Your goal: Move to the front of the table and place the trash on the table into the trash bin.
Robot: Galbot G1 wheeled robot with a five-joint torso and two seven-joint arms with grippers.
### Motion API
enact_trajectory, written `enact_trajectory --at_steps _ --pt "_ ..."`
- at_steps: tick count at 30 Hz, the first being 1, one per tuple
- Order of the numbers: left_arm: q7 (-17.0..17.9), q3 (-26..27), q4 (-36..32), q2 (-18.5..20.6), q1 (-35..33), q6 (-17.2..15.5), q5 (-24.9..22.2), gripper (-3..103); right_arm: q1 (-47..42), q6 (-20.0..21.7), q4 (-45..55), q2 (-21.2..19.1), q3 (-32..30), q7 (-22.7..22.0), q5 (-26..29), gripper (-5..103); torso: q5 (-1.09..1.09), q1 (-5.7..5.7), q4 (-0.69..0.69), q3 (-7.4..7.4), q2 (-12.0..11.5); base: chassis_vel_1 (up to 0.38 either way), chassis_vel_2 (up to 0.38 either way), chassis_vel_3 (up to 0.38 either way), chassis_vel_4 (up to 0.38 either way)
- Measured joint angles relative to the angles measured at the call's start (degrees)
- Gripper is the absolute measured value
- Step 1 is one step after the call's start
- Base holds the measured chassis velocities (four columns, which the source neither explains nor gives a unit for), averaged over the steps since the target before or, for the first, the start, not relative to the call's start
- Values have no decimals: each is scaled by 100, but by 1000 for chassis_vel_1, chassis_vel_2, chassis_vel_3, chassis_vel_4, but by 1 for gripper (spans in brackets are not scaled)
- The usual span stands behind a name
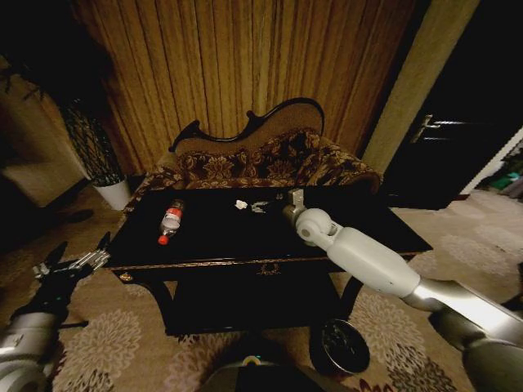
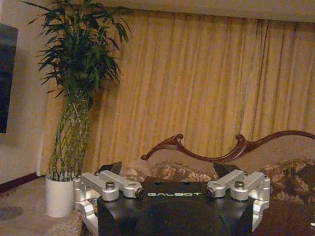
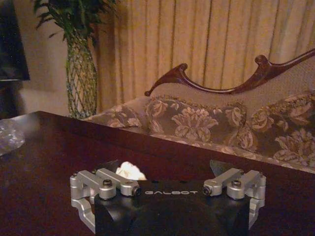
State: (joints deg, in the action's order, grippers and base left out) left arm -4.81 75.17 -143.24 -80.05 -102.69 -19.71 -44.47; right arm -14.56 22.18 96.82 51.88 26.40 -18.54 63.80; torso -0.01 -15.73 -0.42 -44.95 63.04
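bottle (image 1: pixel 170 221) lying flat, table (image 1: pixel 212 241) left | white scraps (image 1: pixel 241 205) (crumpled) mid-table | bin (image 1: pixel 341 346) on floor

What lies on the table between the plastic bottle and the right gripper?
In the head view, white scraps lie on the table between the bottle and the right gripper; the stretch beside the bottle is bare.

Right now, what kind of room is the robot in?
It looks like a living room in a home. There is a carved patterned sofa behind a glossy black table, long golden curtains on the wall, and a tall potted plant in the corner.
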Motion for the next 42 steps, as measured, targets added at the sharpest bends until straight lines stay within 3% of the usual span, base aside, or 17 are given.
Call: enact_trajectory --at_steps 6,13,21,30,42 --pt "-21 -3 0 -30 -6 11 19 100 155 288 -51 87 121 -300 305 100 0 0 0 0 0 0 0 0 0" --pt "-45 -4 0 -67 -32 23 57 100 352 915 -66 367 128 -866 855 100 0 0 0 0 0 0 0 0 0" --pt "-46 8 0 -80 -40 29 57 100 456 1135 -186 637 148 -976 951 100 0 0 0 0 0 0 0 0 0" --pt "-45 19 0 -117 -46 30 60 100 526 1343 -410 960 158 -1474 1217 100 0 0 0 0 0 0 0 0 0" --pt "-43 6 0 -129 -44 30 70 100 544 1373 -480 1091 120 -1611 1347 100 0 0 0 0 0 0 0 0 0"
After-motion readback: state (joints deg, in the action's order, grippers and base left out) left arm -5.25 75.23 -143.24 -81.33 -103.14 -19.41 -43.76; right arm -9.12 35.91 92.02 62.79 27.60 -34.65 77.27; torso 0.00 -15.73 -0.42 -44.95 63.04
